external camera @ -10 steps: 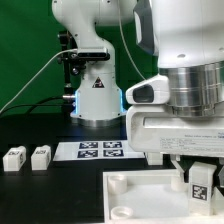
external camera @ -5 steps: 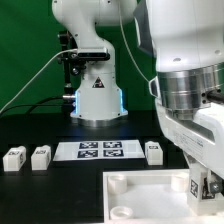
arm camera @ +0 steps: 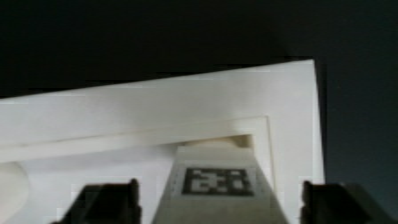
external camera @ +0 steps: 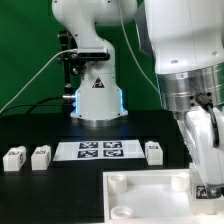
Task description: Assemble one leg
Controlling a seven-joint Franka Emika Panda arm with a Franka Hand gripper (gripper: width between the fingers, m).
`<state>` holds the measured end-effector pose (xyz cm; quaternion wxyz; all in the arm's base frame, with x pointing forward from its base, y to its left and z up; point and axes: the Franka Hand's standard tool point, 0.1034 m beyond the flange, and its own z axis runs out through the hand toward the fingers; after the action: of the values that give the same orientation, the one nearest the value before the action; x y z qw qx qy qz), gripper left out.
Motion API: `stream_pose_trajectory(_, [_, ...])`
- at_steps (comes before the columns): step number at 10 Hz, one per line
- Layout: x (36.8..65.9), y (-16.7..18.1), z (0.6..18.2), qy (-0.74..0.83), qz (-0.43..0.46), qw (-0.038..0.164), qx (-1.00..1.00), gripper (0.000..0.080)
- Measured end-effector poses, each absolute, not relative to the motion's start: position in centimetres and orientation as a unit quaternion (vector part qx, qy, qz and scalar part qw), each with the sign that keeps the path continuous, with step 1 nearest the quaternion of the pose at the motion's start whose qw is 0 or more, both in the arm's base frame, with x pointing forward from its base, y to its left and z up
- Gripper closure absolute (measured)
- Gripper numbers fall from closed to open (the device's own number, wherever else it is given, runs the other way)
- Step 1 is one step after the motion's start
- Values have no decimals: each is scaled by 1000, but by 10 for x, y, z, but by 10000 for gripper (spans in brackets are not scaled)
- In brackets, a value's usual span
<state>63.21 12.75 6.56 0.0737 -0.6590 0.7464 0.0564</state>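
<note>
Between the gripper (arm camera: 214,205) fingers (arm camera: 103,203), in the wrist view, stands a leg (arm camera: 217,180), tag facing the camera, its long axis running along the fingers and straight out from the wrist. The fingers stand apart on either side of it with light gaps showing; I cannot tell whether they touch it. Beyond the leg lies the white tray (arm camera: 160,110), so the leg points down at it, near a corner.

From the exterior view, the gripper (external camera: 207,185) hangs low over the tray (external camera: 140,190) at that view's right edge, mostly cut off. Three more legs rest on the table: two (external camera: 14,158) (external camera: 40,156) well to that view's left, one (external camera: 154,151) just beside the marker board (external camera: 100,150).
</note>
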Motion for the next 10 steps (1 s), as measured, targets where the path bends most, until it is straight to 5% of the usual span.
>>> stream_pose_trajectory(3, [629,128,68,587,40,82,-804,156])
stream_pose_trajectory(8, [629,130,69,292,4,77,-953,150])
stream_pose_trajectory(10, [634,126,74,127,-15,57,-990,150])
